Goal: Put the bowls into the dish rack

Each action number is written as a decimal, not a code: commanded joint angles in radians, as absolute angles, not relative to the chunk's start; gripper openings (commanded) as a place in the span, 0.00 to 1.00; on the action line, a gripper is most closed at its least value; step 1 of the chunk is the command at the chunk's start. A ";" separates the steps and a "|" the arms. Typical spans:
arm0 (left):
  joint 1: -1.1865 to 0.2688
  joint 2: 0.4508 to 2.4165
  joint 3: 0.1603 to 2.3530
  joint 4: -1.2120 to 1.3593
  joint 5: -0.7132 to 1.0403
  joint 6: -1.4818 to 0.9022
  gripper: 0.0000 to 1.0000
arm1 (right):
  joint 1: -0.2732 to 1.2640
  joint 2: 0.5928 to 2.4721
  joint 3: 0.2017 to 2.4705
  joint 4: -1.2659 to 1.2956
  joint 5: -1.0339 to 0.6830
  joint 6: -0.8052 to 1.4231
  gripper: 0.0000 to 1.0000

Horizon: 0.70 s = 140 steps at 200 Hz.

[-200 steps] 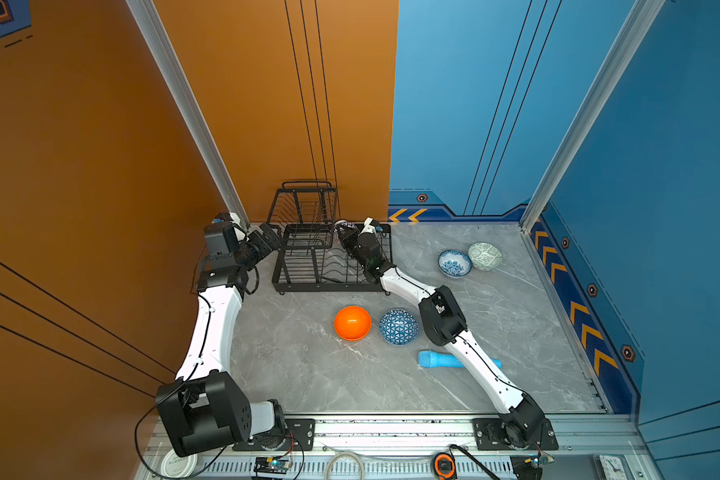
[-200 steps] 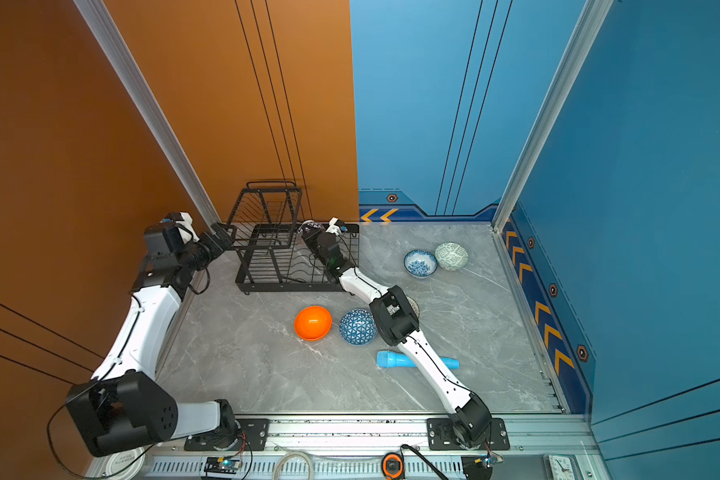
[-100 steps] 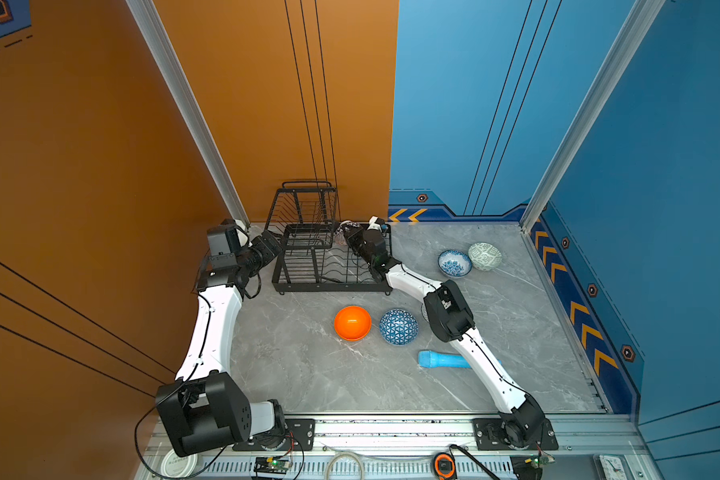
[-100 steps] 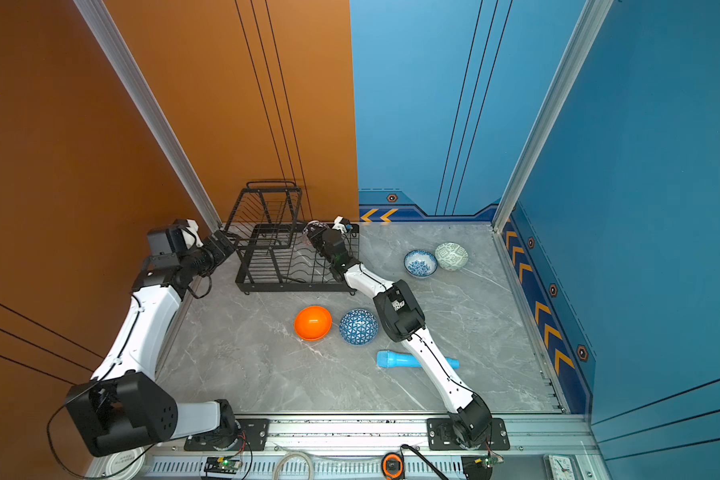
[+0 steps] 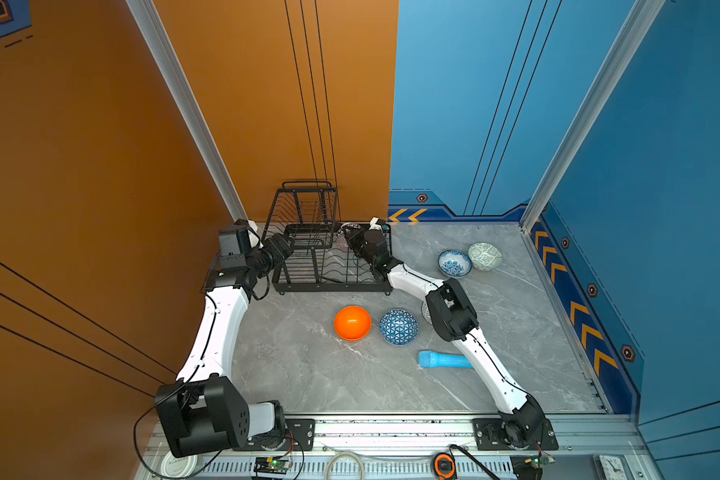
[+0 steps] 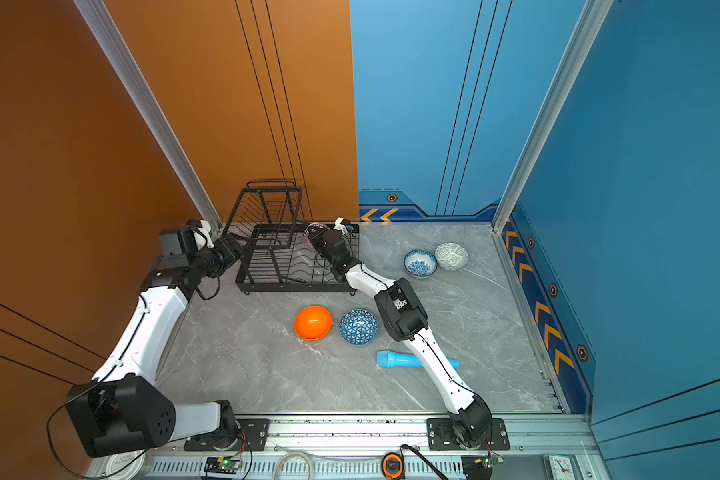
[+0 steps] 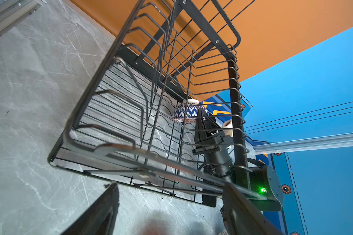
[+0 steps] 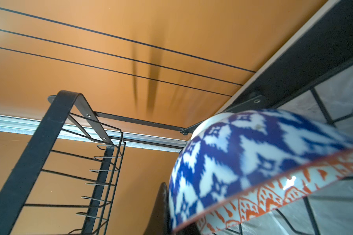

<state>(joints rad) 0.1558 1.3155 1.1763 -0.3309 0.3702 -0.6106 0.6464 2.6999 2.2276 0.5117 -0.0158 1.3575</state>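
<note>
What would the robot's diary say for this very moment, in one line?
right jaws: shut on blue-patterned bowl, in lower tray of dish rack | left jaws: open at rack end | orange bowl: on table

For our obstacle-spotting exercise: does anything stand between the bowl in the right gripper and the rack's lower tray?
Nothing visible does. The right gripper holds the bowl inside the dish rack, over bare tray wires.
</note>
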 commanded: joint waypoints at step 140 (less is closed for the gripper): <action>0.152 1.143 0.857 -0.164 0.310 -0.614 0.72 | 0.624 2.579 2.123 0.694 -0.033 1.366 0.00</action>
